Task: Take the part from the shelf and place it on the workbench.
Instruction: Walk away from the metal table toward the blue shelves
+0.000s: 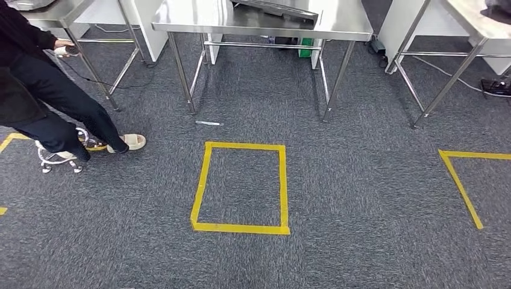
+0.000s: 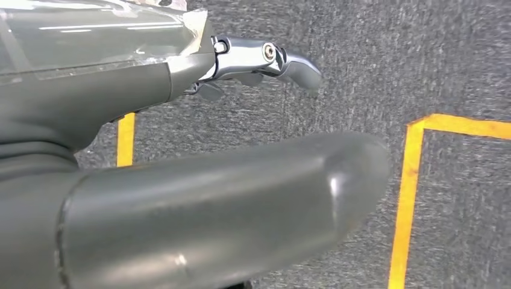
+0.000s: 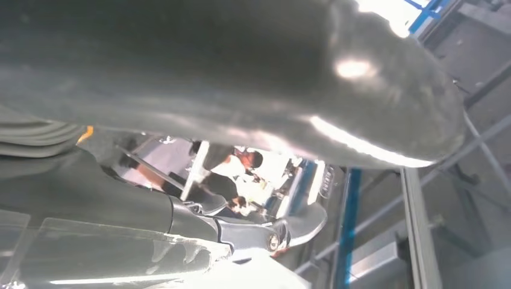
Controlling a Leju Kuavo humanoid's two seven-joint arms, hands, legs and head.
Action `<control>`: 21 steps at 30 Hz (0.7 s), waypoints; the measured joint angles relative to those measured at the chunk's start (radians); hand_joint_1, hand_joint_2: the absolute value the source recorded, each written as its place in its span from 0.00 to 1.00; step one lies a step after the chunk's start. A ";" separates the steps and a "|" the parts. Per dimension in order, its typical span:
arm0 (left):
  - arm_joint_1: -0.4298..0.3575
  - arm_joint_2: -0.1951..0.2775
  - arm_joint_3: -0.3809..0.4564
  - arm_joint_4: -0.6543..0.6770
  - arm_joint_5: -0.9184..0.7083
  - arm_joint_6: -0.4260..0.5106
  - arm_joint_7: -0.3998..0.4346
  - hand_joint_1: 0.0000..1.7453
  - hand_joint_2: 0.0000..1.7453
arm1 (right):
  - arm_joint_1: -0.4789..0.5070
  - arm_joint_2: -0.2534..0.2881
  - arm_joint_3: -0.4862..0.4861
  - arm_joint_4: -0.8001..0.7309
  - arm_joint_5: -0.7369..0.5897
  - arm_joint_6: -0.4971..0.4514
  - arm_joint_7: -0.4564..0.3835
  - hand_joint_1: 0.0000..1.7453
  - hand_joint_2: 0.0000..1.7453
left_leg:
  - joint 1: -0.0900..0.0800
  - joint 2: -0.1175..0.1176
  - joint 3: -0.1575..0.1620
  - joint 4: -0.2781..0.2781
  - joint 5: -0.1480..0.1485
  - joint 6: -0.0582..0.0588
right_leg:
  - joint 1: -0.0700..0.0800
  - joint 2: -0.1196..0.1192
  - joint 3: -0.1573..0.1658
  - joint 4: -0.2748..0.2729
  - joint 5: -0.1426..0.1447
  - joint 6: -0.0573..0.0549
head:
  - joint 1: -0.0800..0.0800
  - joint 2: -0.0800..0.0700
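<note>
Grey speckled carpet floor [image 1: 361, 198], marked with a closed rectangle of yellow tape [image 1: 241, 186]; partial yellow tape corner [image 1: 461, 180] well apart to the right.
Central stainless-steel workbench [image 1: 265, 21] on four thin legs, standing beyond the rectangle; flat dark object [image 1: 277, 9] lying on its top, identity unclear. Small white strip [image 1: 208, 123] on the carpet between bench legs and rectangle.
Second steel table [image 1: 458, 24] at right; third steel table [image 1: 60, 12] at upper left.
Person in dark clothing [image 1: 42, 90] at left edge, pale shoe [image 1: 134, 142] on the carpet, white castor base [image 1: 57, 158] beside the feet.
Left hand [image 2: 199, 180]: thick grey thumb and one silver-jointed dark finger [image 2: 283, 60] extended over carpet and yellow tape; nothing seen in it, fingers apart.
Right hand [image 3: 241, 102]: thumb across the lens, one finger [image 3: 295, 226] extended against blurred shelving; grasp state cannot be told.
Task part: not identifiable; location cannot be told.
</note>
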 joint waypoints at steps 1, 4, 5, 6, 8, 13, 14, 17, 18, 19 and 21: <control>0.000 0.000 0.003 0.000 0.002 -0.003 -0.002 0.00 0.00 | -0.001 0.000 0.002 0.000 0.001 0.000 0.000 0.00 0.00 | 0.002 -0.002 -0.005 0.009 -0.011 -0.005 | -0.001 -0.001 -0.006 0.002 0.007 -0.011 | -0.001 0.000; 0.001 0.000 0.009 0.000 0.007 -0.008 -0.004 0.00 0.00 | -0.004 0.000 0.009 0.001 0.005 0.002 0.000 0.00 0.00 | 0.006 -0.007 -0.046 0.143 -0.137 -0.017 | -0.002 -0.005 -0.028 0.003 0.031 -0.038 | -0.005 0.000; 0.001 0.000 0.010 0.000 0.007 -0.009 -0.004 0.00 0.00 | -0.005 0.000 0.011 0.001 0.005 0.002 0.000 0.00 0.00 | 0.006 -0.008 -0.063 0.210 -0.175 -0.019 | 0.001 -0.006 -0.037 0.004 0.038 -0.041 | -0.006 0.000; 0.001 0.000 0.011 0.000 0.008 -0.010 -0.004 0.00 0.00 | -0.005 0.001 0.012 0.001 0.006 0.002 0.001 0.00 0.00 | 0.007 -0.008 -0.073 0.263 -0.191 -0.020 | 0.003 -0.006 -0.044 0.005 0.043 -0.043 | -0.006 0.000; 0.002 0.000 0.014 0.000 0.008 -0.011 -0.004 0.00 0.00 | -0.007 0.001 0.016 0.002 0.009 0.002 0.003 0.00 0.00 | 0.006 -0.010 -0.045 0.270 -0.164 -0.017 | 0.007 -0.006 -0.059 0.012 0.050 -0.041 | -0.006 0.000; 0.004 0.002 0.025 -0.001 0.019 -0.008 -0.005 0.00 0.00 | -0.035 -0.007 0.043 0.009 -0.010 0.018 0.026 0.00 0.00 | -0.004 -0.011 0.123 0.019 -0.114 0.016 | 0.014 -0.005 -0.080 0.035 0.054 -0.032 | -0.006 0.000; 0.006 0.002 0.028 -0.001 0.022 -0.006 -0.005 0.00 0.00 | -0.044 -0.012 0.052 0.014 -0.022 0.022 0.030 0.00 0.00 | -0.006 -0.009 0.125 0.008 -0.115 0.017 | 0.015 -0.004 -0.086 0.037 0.057 -0.027 | -0.006 0.000; 0.010 -0.002 0.041 -0.004 0.030 -0.002 -0.005 0.00 0.00 | -0.079 -0.031 0.078 0.034 -0.045 0.027 0.035 0.00 0.00 | 0.000 0.001 0.121 -0.020 -0.106 0.029 | 0.013 -0.001 -0.114 0.068 0.042 -0.013 | -0.005 0.000; 0.012 -0.004 0.044 -0.006 0.031 0.000 -0.005 0.00 0.00 | -0.092 -0.039 0.086 0.044 -0.049 0.026 0.035 0.00 0.00 | 0.003 0.006 0.119 -0.026 -0.101 0.034 | 0.011 -0.001 -0.138 0.112 0.022 -0.011 | -0.004 0.000; 0.014 -0.005 0.047 -0.008 0.032 0.003 -0.006 0.00 0.00 | -0.104 -0.045 0.096 0.054 -0.052 0.025 0.036 0.00 0.00 | 0.002 0.011 0.117 -0.028 -0.099 0.037 | 0.006 -0.001 -0.169 0.174 -0.003 -0.009 | -0.002 0.000; 0.020 -0.009 0.053 -0.013 0.035 0.006 -0.004 0.00 0.00 | -0.122 -0.057 0.115 0.076 -0.056 0.019 0.038 0.00 0.00 | 0.002 0.023 0.111 -0.027 -0.097 0.039 | -0.004 0.000 -0.234 0.304 -0.042 0.000 | -0.002 0.000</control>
